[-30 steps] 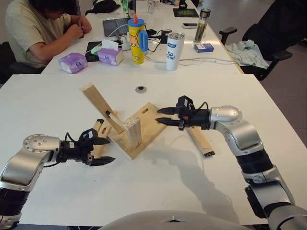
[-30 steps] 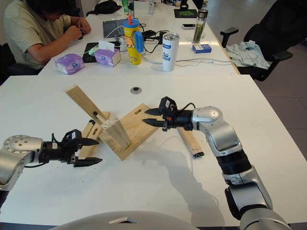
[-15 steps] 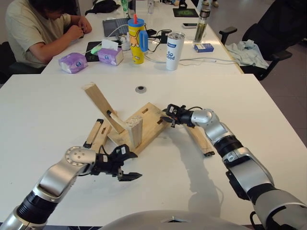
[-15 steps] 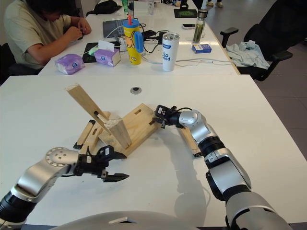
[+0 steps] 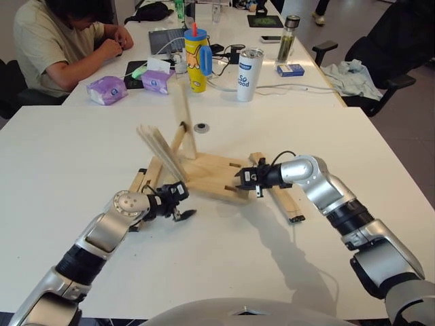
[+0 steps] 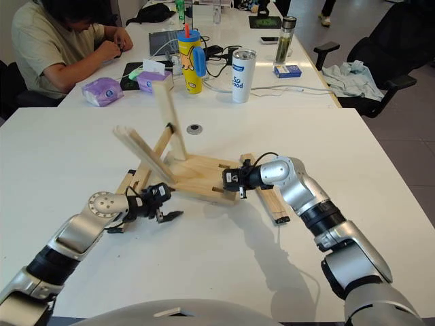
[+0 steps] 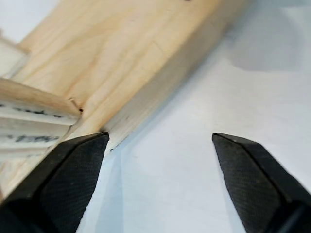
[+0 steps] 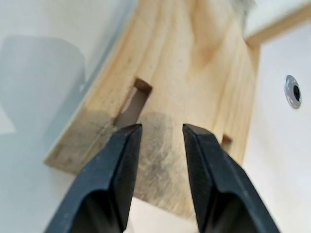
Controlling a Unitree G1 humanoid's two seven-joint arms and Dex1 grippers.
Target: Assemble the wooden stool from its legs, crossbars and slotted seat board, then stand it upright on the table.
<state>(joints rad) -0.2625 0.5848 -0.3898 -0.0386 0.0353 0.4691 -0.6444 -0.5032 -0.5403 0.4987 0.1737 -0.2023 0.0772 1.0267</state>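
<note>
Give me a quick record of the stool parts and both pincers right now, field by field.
seat board: on the table, legs rising from it
left pincer: open, beside the board's left edge
right pincer: slightly open, over the board's slotted right corner
loose wooden bar: flat on the table, by the right arm

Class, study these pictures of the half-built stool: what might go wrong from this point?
1. The legs lean steeply above the seat board; they may topple or work loose.
2. The left gripper is open beside the board's corner, so it may shove the board instead of steadying it.
3. A loose bar lies under the right arm; a sweep might knock it away.
</note>
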